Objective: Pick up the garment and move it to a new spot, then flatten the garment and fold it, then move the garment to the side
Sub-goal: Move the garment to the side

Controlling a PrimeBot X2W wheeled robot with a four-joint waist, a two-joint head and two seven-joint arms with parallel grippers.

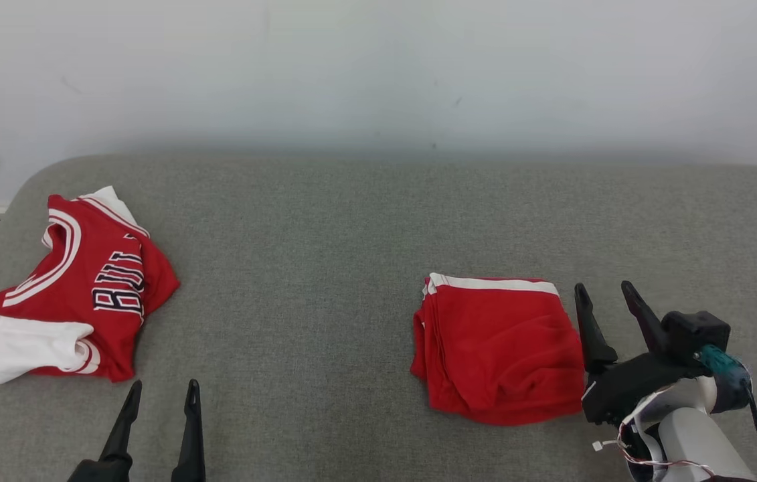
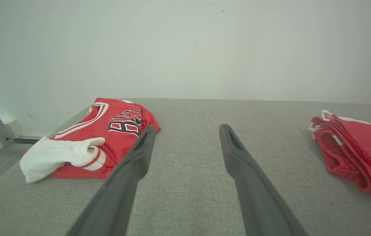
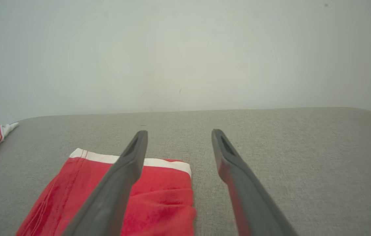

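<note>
Leftmost, a crumpled red jersey [image 1: 77, 288] is lying on the grey fabric-covered table [image 1: 324, 254], ahead of the left pincer [image 1: 164, 385] and off to its left side. Its white sleeve [image 1: 30, 345] is spilling out at the end nearest that pincer, and black-and-white lettering is showing on the bunched chest. The left pincer is hovering low at the near edge of the table with its two dark fingers standing well apart, open and gripping nothing; bare grey fabric is lying between and ahead of its tips. In the left wrist view the jersey is sitting just beyond the left finger, apart from it.

Further right, a pair of red shorts [image 1: 498, 348] is lying folded into a neat block, its white band facing the pale wall [image 1: 378, 67]. The shorts are sitting just beside the right pincer [image 1: 602, 288], on that pincer's left side and well apart from the left pincer. The right pincer is pointing toward the wall with its fingers spread wide, open and holding nothing. Its left finger is running along the shorts' right edge; whether it is touching the cloth cannot be told.
</note>
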